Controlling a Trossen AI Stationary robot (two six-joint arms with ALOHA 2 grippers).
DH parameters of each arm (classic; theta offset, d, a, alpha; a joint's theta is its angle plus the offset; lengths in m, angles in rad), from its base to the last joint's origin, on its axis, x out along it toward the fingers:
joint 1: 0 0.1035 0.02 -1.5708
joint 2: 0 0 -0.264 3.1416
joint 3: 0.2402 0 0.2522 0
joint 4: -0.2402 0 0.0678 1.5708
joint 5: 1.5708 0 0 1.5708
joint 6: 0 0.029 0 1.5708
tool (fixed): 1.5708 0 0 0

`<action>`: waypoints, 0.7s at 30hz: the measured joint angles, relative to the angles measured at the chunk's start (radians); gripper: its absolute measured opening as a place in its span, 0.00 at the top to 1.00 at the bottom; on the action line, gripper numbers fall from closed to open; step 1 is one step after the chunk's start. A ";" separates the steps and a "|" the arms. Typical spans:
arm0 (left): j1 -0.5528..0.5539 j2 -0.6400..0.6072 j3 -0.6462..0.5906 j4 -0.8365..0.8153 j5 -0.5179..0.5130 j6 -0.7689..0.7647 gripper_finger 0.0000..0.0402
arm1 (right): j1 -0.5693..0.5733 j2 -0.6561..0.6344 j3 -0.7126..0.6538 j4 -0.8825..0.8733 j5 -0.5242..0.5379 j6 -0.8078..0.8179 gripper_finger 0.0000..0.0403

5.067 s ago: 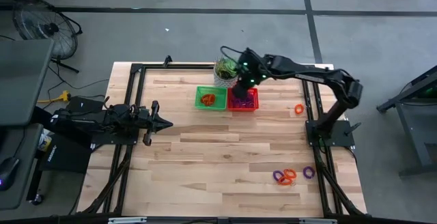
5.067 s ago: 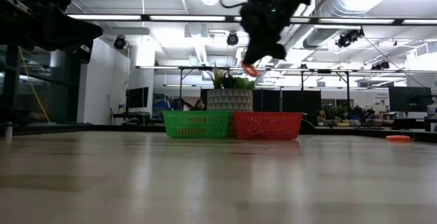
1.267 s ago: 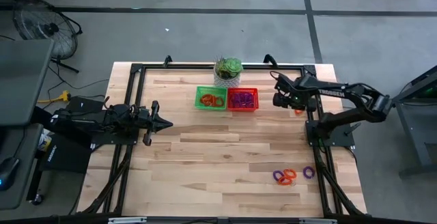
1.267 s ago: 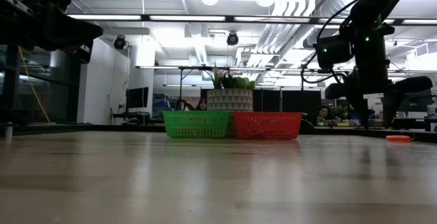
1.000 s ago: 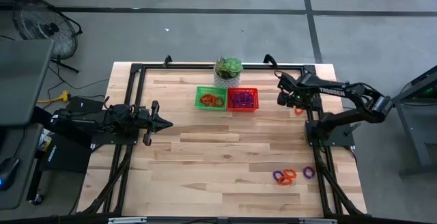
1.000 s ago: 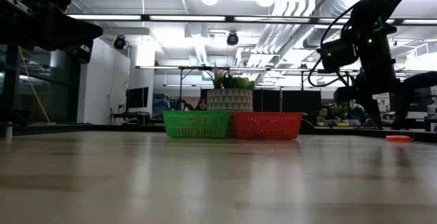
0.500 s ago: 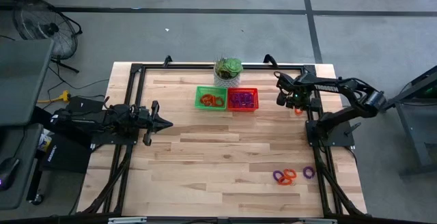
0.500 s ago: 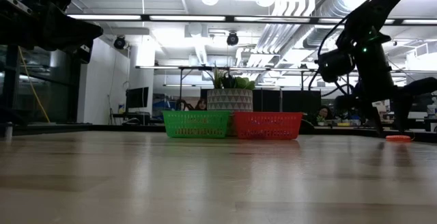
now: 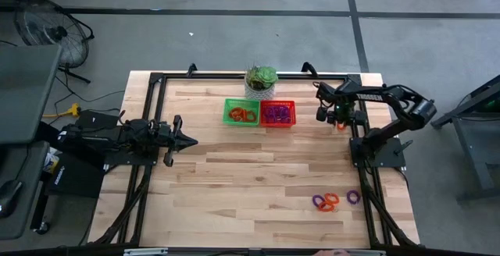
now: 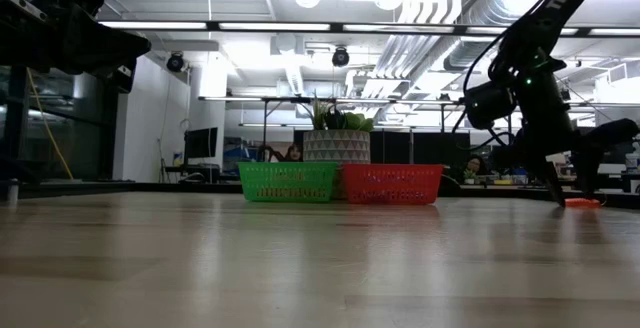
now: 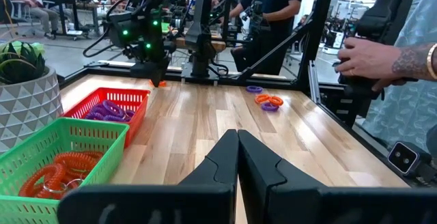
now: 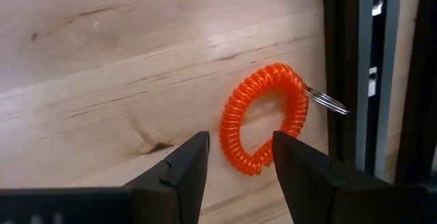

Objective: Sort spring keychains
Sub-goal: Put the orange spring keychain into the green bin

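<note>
1. I have the right gripper [image 12: 235,157] low over the table's [image 9: 234,178] far right edge, fingers spread apart — straddling the near rim of an orange spring keychain [image 12: 263,117] that lies flat beside the dark frame rail [image 12: 348,74], not yet gripped.
2. The left gripper [image 11: 237,157] is clenched on nothing, parked at the left side.
3. Orange coils [image 9: 243,115] sit in the green basket [image 9: 228,105], purple coils [image 9: 275,114] in the red basket [image 9: 292,104].
4. A loose cluster of keychains [image 9: 328,200] lies near the front right — orange and purple mixed.
</note>
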 joint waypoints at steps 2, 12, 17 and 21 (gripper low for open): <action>0.000 0.000 0.000 0.000 0.000 0.000 1.00 | -0.007 0.000 -0.001 0.009 -0.004 -0.012 0.60; 0.000 0.000 0.000 0.000 0.000 0.000 1.00 | -0.016 0.002 -0.003 0.027 -0.013 -0.122 0.62; 0.000 0.000 0.000 0.000 0.000 0.000 1.00 | -0.016 0.002 -0.003 0.032 -0.013 -0.195 0.62; 0.000 0.000 0.000 0.000 0.000 0.000 1.00 | -0.016 0.002 -0.004 0.042 -0.028 -0.262 0.62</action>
